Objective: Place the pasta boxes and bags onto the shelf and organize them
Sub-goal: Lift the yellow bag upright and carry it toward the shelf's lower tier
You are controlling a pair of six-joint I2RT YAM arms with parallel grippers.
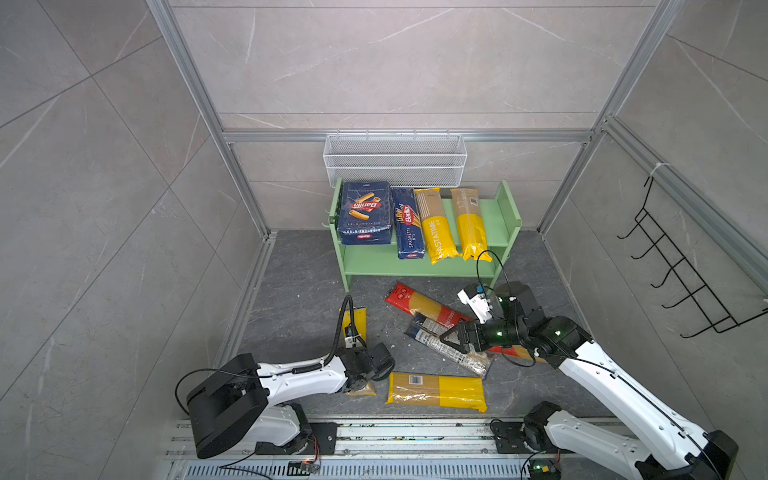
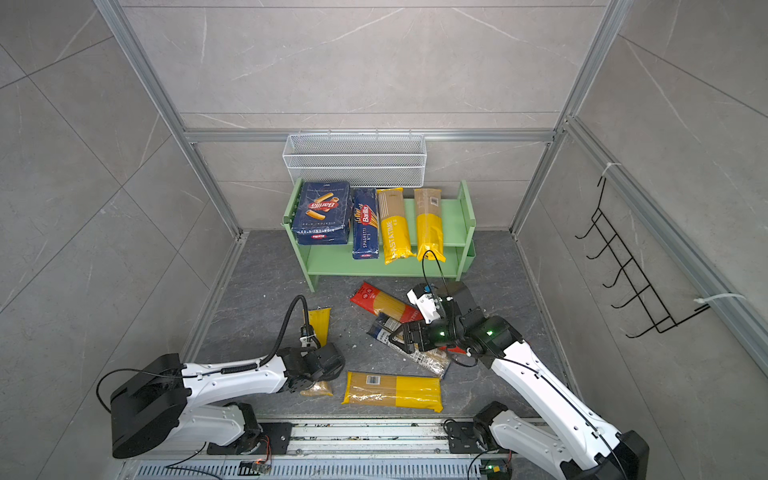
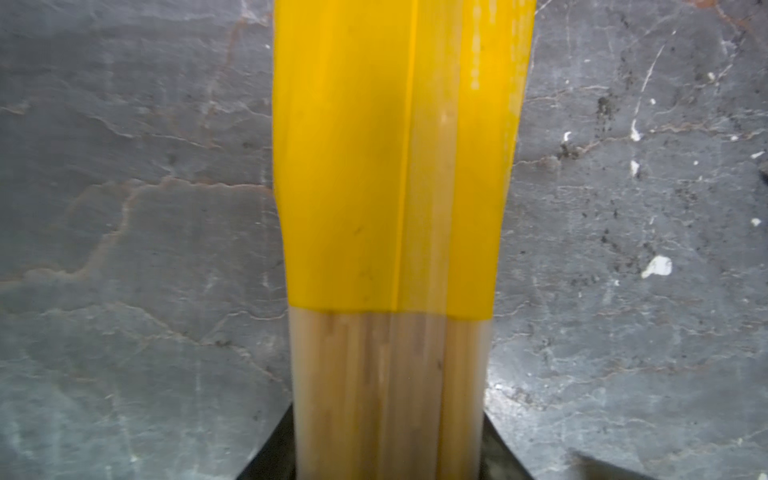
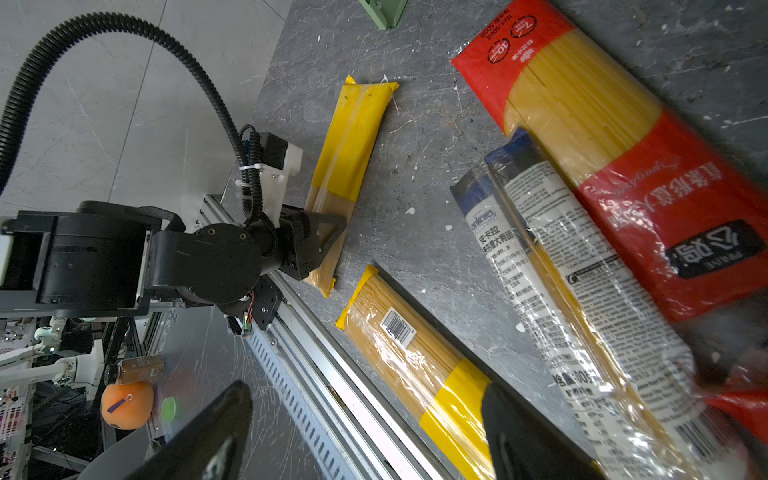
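The pale green shelf [image 1: 494, 208] carries on its top tier the wide pasta box [image 1: 365, 212], the narrow one [image 1: 409, 224] and two yellow bags [image 1: 434, 224] [image 1: 469, 222]. On the floor at left lies a yellow-and-clear bag [image 1: 356, 322] [image 3: 390, 166]. My left gripper [image 1: 359, 380] [image 3: 388, 449] is shut on its clear end. A red-ended bag [image 1: 424, 305], a clear printed bag [image 1: 453, 351] and another yellow bag [image 1: 436, 390] lie mid-floor. Above the printed bag hovers my right gripper [image 1: 444, 337] [image 4: 365, 395], open and holding nothing.
A white wire basket [image 1: 395, 160] hangs on the back wall behind the shelf. A black hook rack [image 1: 681, 266] is on the right wall. The arms' metal rail [image 1: 415, 436] runs along the front edge. Crumbs dot the dark floor [image 1: 299, 291].
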